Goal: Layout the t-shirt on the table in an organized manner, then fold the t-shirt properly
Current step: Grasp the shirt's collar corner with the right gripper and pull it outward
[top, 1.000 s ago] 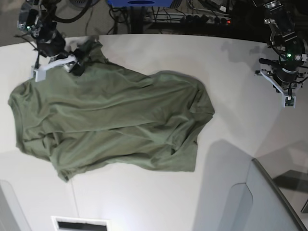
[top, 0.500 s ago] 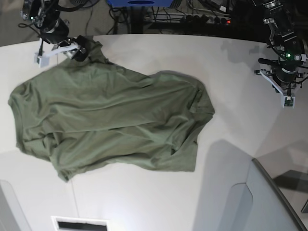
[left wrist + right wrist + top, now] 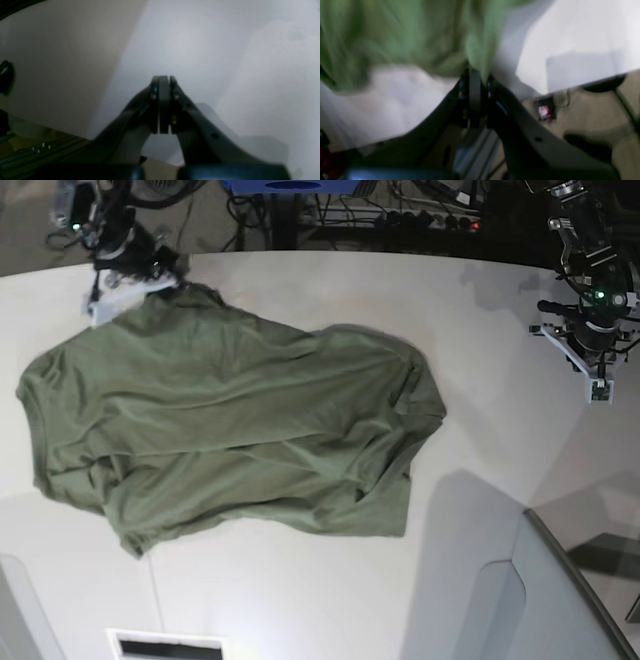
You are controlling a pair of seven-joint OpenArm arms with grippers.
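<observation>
Right pincer (image 3: pixel 160 280) newly clamped on t-shirt (image 3: pixel 230 430) corner, farther back.

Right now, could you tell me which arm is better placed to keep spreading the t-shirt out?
The right gripper: it is shut on the t-shirt's far corner. The left gripper hangs shut over bare table, away from the cloth.

T-shirt (image 3: pixel 225 430) spread on table (image 3: pixel 300 600), left-centre in base view; grey panel (image 3: pixel 560 600) at near right corner.
</observation>
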